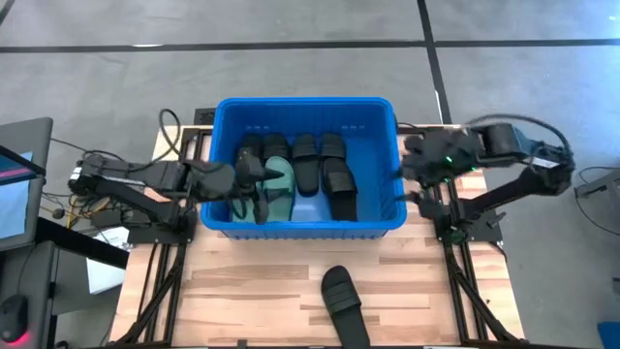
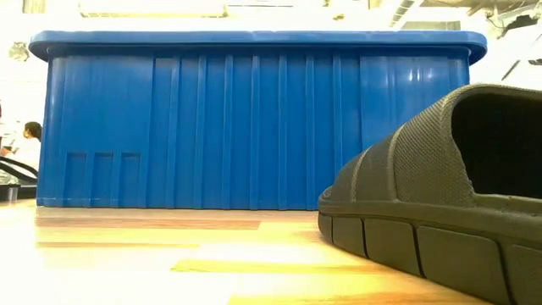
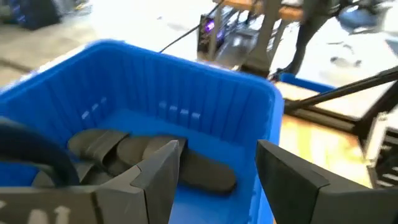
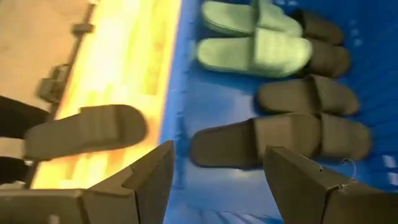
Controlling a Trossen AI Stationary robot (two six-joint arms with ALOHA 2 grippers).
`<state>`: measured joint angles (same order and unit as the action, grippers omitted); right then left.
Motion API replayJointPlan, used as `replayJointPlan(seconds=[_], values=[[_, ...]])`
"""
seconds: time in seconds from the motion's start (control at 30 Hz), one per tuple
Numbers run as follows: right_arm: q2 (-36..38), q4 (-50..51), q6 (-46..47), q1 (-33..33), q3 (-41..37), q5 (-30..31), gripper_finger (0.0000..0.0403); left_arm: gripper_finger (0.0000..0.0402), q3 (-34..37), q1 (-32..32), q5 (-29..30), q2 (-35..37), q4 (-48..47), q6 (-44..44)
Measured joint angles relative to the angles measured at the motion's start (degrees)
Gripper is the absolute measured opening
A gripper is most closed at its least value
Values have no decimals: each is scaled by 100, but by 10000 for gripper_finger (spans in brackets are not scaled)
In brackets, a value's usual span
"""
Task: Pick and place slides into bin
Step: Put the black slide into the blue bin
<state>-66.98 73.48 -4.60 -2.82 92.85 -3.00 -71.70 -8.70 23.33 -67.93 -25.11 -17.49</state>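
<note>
The blue bin (image 1: pixel 305 109) stands on the far half of the wooden table; it also shows in the low view (image 2: pixel 254 127). Inside it lie several black slides (image 1: pixel 334 170) and two green slides (image 1: pixel 278 189), flat on the bin's floor; the right wrist view shows the green pair (image 4: pixel 255 37) and black ones (image 4: pixel 273 140). One black slide (image 1: pixel 341 296) lies sole down on the table near its near edge, and shows close up in the low view (image 2: pixel 440 195). My left gripper (image 1: pixel 254 174) is open and empty over the bin's left end. My right gripper (image 1: pixel 412 160) is open and empty over the bin's right rim.
The bin's walls (image 3: pixel 205 93) stand high around the slides. Bare wooden table (image 1: pixel 242 291) lies in front of the bin on both sides of the lone slide. A monitor (image 1: pixel 19 184) and cables stand off the table's left. A person (image 2: pixel 30 135) shows far back in the room.
</note>
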Motion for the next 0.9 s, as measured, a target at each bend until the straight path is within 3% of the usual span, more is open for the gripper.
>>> replayJointPlan(seconds=[0.2, 0.4, 0.67, 0.9], values=[[771, -833, 864, -1103, -1134, 24, 232, 199, 7, -564, 764, -268, 13, -515], [852, -1869, 1536, -2396, -1786, 628, 232, 199, 7, -799, 1178, -350, 24, -698], [129, -2361, 1964, -3254, -1925, 1935, 232, 199, 7, -799, 1153, -321, -5, -334], [-1016, -2701, 2261, -3368, -1929, 1976, 232, 199, 7, -799, 872, -321, -574, -163]])
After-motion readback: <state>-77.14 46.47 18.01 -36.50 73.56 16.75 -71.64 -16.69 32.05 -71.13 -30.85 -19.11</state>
